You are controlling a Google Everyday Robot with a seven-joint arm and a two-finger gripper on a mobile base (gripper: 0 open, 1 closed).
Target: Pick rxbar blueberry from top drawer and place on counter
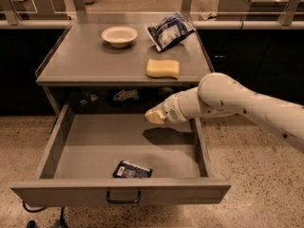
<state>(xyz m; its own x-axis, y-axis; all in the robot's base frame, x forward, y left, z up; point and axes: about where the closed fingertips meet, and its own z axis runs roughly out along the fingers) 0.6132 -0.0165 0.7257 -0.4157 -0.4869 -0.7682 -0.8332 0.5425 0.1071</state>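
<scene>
Camera view: rxbar blueberry (132, 169) lies left-right; gripper (151, 116) above top drawer (95, 146).

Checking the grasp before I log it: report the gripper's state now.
Gripper: hovers above the top drawer, holding nothing; open or shut cannot be told. The rxbar blueberry lies on the drawer floor near the front.
</scene>
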